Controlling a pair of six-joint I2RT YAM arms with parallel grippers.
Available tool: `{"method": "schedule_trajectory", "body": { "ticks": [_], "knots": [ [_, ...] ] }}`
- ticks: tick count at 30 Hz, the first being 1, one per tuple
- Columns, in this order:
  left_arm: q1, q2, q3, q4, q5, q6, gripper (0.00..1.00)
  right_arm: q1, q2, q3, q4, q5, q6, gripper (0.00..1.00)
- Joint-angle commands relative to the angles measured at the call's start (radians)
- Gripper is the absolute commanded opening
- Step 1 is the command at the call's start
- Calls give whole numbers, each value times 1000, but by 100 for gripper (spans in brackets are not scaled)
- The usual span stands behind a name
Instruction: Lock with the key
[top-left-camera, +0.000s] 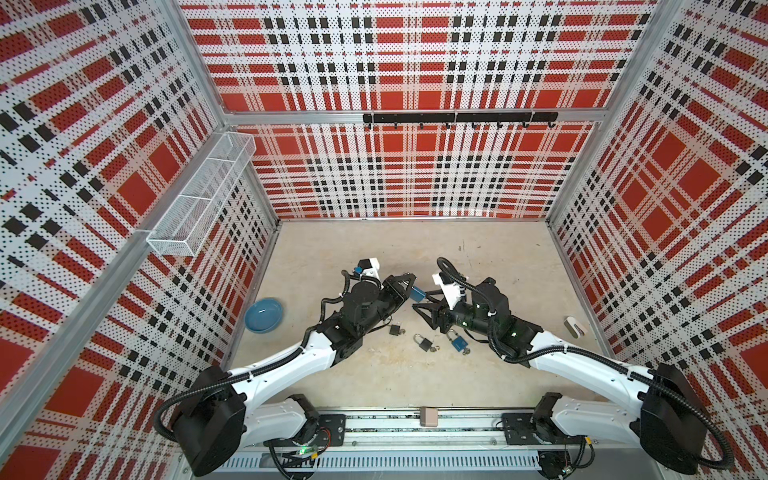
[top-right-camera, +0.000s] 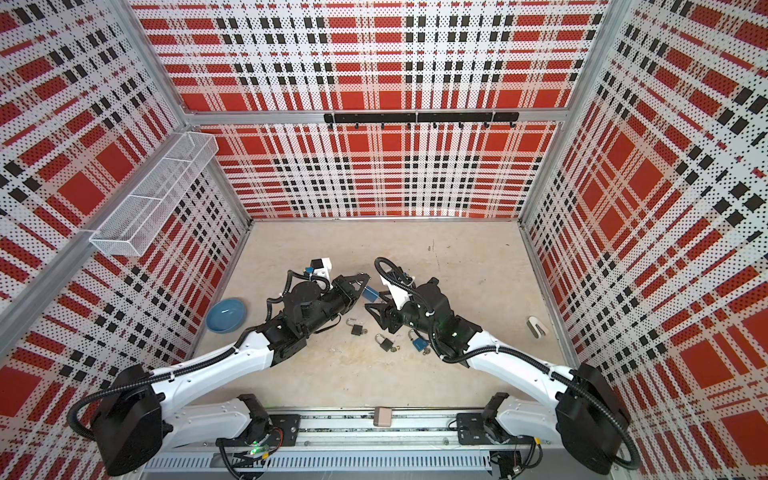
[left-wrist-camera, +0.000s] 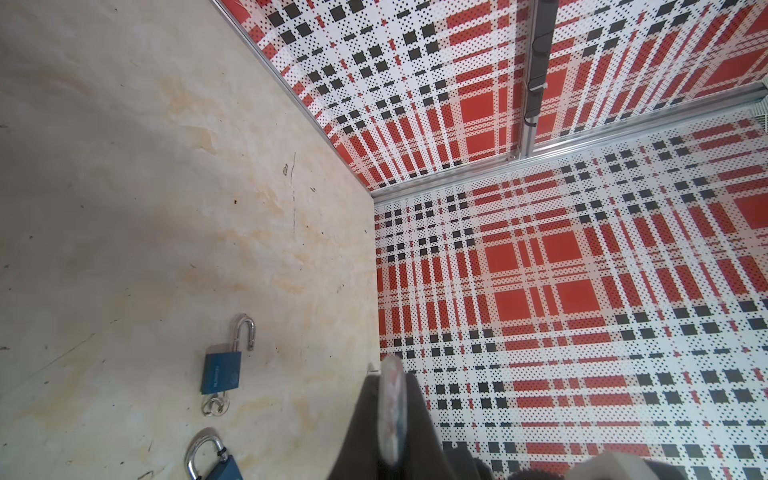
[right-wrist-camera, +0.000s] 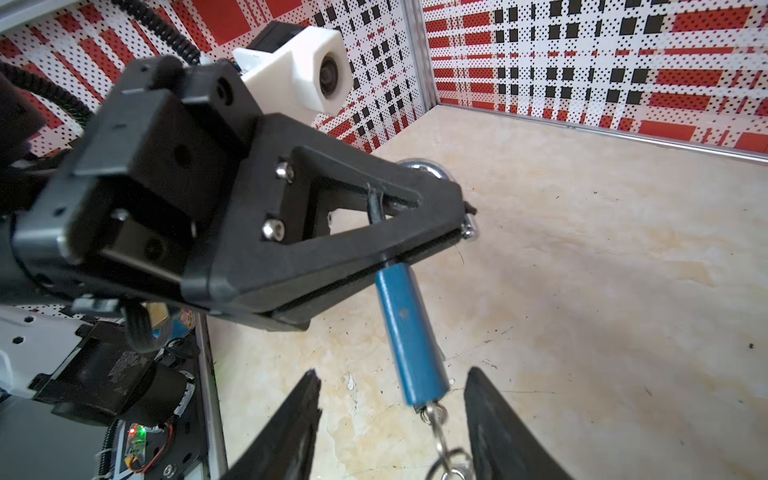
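A blue padlock (right-wrist-camera: 409, 332) hangs in the air by its silver shackle (left-wrist-camera: 392, 415), with my left gripper (right-wrist-camera: 457, 232) shut on that shackle. In both top views the padlock (top-left-camera: 417, 296) (top-right-camera: 370, 295) sits between the two grippers at mid-table. A key (right-wrist-camera: 432, 413) sticks out of the lock's lower end, with a key ring (right-wrist-camera: 451, 465) dangling from it. My right gripper (right-wrist-camera: 392, 372) is open, one finger on each side of the lock's lower end and the key, touching neither. The left gripper (top-left-camera: 409, 284) and right gripper (top-left-camera: 424, 302) face each other.
Three more padlocks lie on the table in front of the grippers: two black ones (top-left-camera: 395, 330) (top-left-camera: 423, 343) and a blue one (top-left-camera: 457, 343). A blue bowl (top-left-camera: 264, 314) sits at the left wall and a small white object (top-left-camera: 574, 326) at the right wall. A wire basket (top-left-camera: 199, 195) hangs on the left wall.
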Motion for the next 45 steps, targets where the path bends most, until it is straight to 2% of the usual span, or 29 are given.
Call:
{"method": "schedule_trajectory", "body": {
  "ticks": [1, 3, 10, 18, 32, 34, 38, 45],
  "knots": [
    [-10, 4, 49, 69, 6, -30, 0, 5, 13, 44, 25, 38, -51, 57],
    [-12, 5, 50, 69, 8, -31, 0, 5, 11, 49, 25, 48, -61, 56],
    [-17, 7, 50, 81, 10, -44, 0, 4, 31, 76, 16, 44, -72, 41],
    [-23, 3, 53, 85, 7, -41, 0, 4, 54, 89, 13, 45, -72, 40],
    [-22, -1, 47, 88, 7, -46, 0, 5, 63, 92, 17, 55, -73, 26],
    [-22, 0, 48, 88, 9, -45, 0, 5, 65, 94, 15, 56, -73, 20],
    [-22, -2, 49, 88, 7, -42, 0, 4, 68, 101, 11, 56, -63, 0],
    [-17, -11, 52, 79, 9, -6, 0, 4, 64, 124, -16, 50, -32, 0]
  ]
}}
